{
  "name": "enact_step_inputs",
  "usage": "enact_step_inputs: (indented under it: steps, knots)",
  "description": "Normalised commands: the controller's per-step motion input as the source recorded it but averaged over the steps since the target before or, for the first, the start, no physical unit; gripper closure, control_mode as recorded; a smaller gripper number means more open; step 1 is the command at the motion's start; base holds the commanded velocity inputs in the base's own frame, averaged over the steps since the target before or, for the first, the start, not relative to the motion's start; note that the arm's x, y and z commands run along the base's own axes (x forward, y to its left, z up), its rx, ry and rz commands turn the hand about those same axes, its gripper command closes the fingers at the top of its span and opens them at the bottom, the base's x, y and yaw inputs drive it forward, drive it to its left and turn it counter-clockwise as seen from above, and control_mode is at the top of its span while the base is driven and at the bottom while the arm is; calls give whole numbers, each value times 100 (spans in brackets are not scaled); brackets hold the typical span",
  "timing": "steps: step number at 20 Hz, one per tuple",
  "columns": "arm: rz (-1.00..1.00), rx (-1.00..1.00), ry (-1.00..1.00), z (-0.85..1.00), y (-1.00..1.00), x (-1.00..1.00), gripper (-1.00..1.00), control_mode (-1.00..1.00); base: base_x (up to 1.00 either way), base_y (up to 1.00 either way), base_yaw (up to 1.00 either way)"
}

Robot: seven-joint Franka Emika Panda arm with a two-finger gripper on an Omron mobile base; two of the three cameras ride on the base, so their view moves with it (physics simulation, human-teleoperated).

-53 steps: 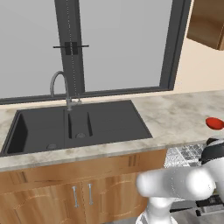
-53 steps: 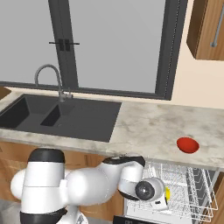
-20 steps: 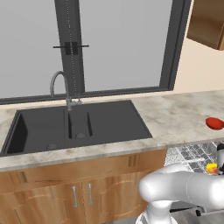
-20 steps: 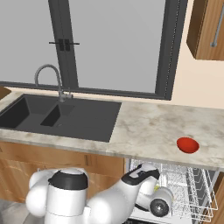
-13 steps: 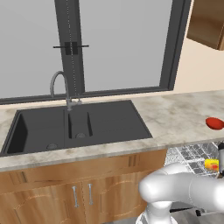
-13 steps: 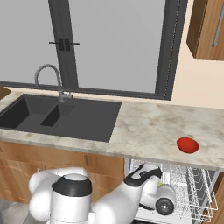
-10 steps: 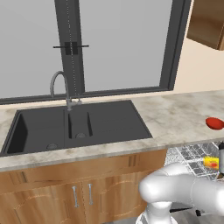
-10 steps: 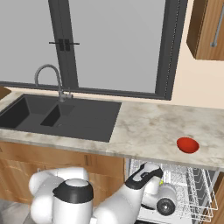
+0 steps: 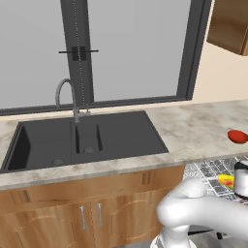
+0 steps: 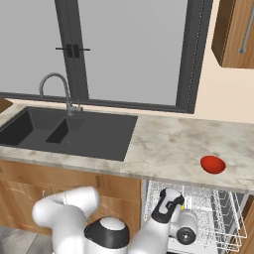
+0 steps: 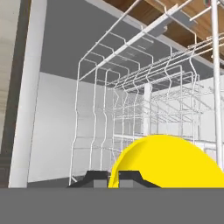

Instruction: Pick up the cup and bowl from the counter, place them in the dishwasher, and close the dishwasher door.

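Observation:
My gripper (image 11: pixel 113 177) is down inside the open dishwasher, its fingers nearly together and just beside the yellow cup (image 11: pixel 166 162). From the left base view, the cup (image 9: pixel 225 180) shows over the white wire rack (image 9: pixel 208 170), just under the counter edge. The red bowl (image 10: pixel 213 164) rests on the speckled counter (image 10: pixel 168 144) directly above the dishwasher, and also shows as the bowl (image 9: pixel 237 136) at the right edge. The rack (image 10: pixel 221 213) is pulled out. The dishwasher door is partly in view below the rack.
A black double sink (image 9: pixel 82 140) with a curved tap (image 9: pixel 65 97) sits left of the bowl. Wooden cabinet doors (image 9: pixel 92 218) run beneath the counter. A wall cabinet (image 10: pixel 235 32) hangs at the upper right. Rack wires (image 11: pixel 131 100) surround the hand closely.
The arm has reached lower and deeper into the dishwasher rack. The red bowl has stayed in place on the counter.

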Motion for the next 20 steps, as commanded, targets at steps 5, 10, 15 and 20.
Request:
enact_step_inputs:
  steps: [5, 10, 15, 20]
  knots:
    - [0, 0, -1, -47, -9, 35, 100, -100, 0, 0, 0]
    - [0, 0, 0, -65, -10, 25, 100, -100, 0, 0, 0]
    - [0, 0, 0, -60, -15, 19, 100, -100, 0, 0, 0]
    - [-1, 0, 0, -74, -24, -28, -100, -100, 0, 0, 0]
